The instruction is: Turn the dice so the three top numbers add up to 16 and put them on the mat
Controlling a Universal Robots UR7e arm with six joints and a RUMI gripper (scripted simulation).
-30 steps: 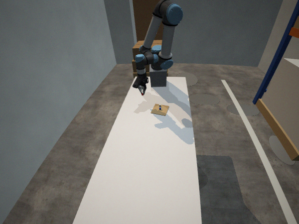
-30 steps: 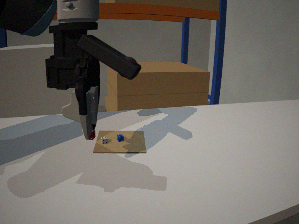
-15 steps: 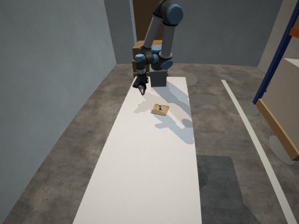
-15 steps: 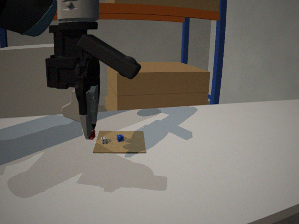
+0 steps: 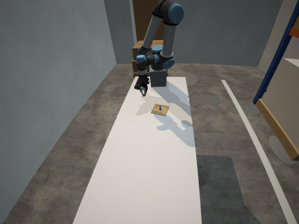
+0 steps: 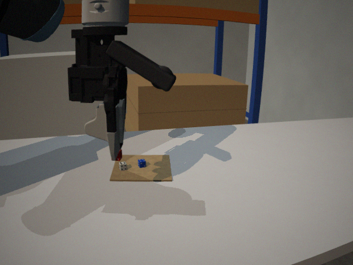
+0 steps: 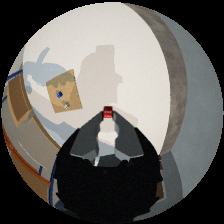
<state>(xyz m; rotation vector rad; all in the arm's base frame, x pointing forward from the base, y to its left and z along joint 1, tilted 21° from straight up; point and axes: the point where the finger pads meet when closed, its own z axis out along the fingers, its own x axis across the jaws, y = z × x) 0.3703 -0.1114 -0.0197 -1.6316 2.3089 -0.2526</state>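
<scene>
Pinching the red die (image 5: 143, 95) (image 6: 119, 155) (image 7: 108, 110) tight in the claw (image 5: 143, 94) (image 6: 117, 156) (image 7: 108, 111), above the surface (image 5: 147, 162) (image 6: 250, 191) (image 7: 140, 75) and off to the side of the mat (image 5: 155, 112) (image 6: 159, 176) (image 7: 75, 100). Might drop or land tipped if let go too high or crooked. Might bump the white die (image 5: 160, 105) (image 6: 123, 166) (image 7: 66, 105) or blue die (image 5: 160, 108) (image 6: 142, 163) (image 7: 59, 94), both on the mat, by coming in low, and spoil the sum.
</scene>
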